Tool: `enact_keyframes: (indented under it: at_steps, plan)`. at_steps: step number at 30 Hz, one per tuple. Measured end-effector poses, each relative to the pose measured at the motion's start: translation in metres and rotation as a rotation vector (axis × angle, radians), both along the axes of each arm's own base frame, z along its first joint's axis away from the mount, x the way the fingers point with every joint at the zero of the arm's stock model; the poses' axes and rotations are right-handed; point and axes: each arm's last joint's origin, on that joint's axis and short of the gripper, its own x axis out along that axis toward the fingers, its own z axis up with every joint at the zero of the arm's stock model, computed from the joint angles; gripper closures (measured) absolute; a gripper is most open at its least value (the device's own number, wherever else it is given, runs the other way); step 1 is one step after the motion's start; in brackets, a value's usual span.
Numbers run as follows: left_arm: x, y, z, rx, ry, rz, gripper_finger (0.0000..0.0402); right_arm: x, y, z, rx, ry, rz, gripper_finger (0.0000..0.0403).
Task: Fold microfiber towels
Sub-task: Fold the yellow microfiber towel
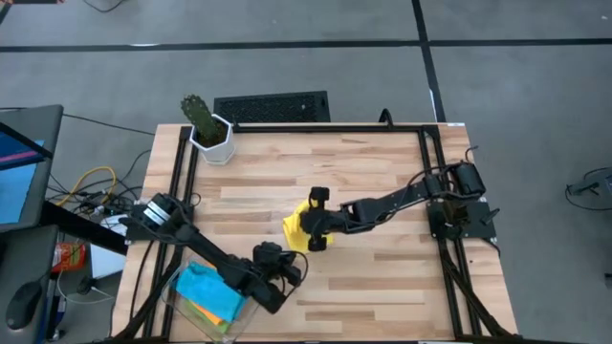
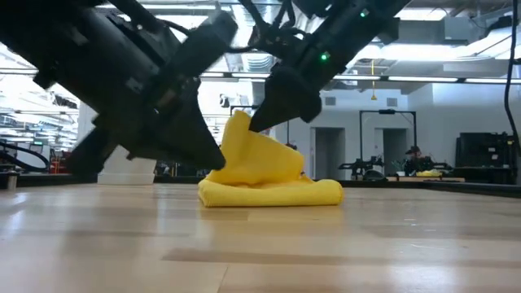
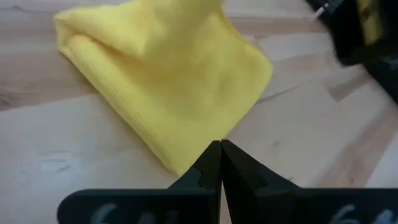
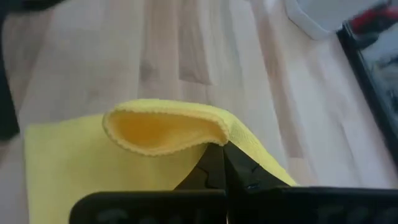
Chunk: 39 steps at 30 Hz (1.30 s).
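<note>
Yellow towel mid-counter – soft, floppy, light – right gripper pinches its raised edge; left gripper closed, empty, beside its near corner.

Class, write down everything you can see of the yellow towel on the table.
The yellow towel is a soft, plain microfiber cloth with a stitched hem. It lies near the middle of the wooden table, partly folded: a flat doubled layer on the boards and a bunched part lifted above it. The right hand is shut on that raised, curled edge. The left hand, shut, is at the towel's near edge.
</note>
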Motion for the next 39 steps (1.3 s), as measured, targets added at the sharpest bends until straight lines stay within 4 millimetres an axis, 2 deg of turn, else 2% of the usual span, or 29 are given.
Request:
enact_keyframes:
  at_steps: [2,6,10,18,23,25,28,35,37,39]
  plan:
    - [0.001,0.002,-0.002,-0.002,0.014,-0.002,0.0401,0.000,0.000,0.000,0.044,-0.006,-0.005,0.0397]
    - [0.004,0.005,-0.002,0.016,0.035,-0.014,0.0401,0.000,0.011,-0.003,0.110,0.028,0.130,0.0397]
    - [0.006,0.009,-0.003,0.019,0.047,-0.015,0.0401,-0.001,0.017,-0.010,0.002,0.060,0.160,0.0397]
    - [0.007,0.011,-0.003,0.031,0.069,-0.029,0.0401,0.016,-0.019,0.007,-0.077,-0.072,0.014,0.0397]
    - [0.007,0.011,-0.003,0.028,0.068,-0.027,0.0401,0.017,-0.033,0.009,-0.099,-0.117,-0.142,0.0399]
    - [0.007,0.011,-0.003,0.027,0.066,-0.026,0.0402,0.017,-0.033,0.010,-0.086,-0.123,-0.145,0.0396]
    - [0.007,0.011,-0.003,0.029,0.068,-0.028,0.0401,0.017,-0.025,0.008,-0.061,-0.109,-0.097,0.0394]
    - [0.007,0.012,-0.003,0.032,0.071,-0.029,0.0401,0.016,0.008,-0.014,-0.023,-0.056,-0.028,0.0396]
    - [0.007,0.012,-0.003,0.033,0.072,-0.031,0.0401,0.010,0.014,-0.022,-0.031,-0.002,-0.013,0.0391]
    - [0.007,0.012,-0.003,0.034,0.074,-0.031,0.0401,0.012,0.020,-0.023,-0.027,-0.021,-0.003,0.0390]
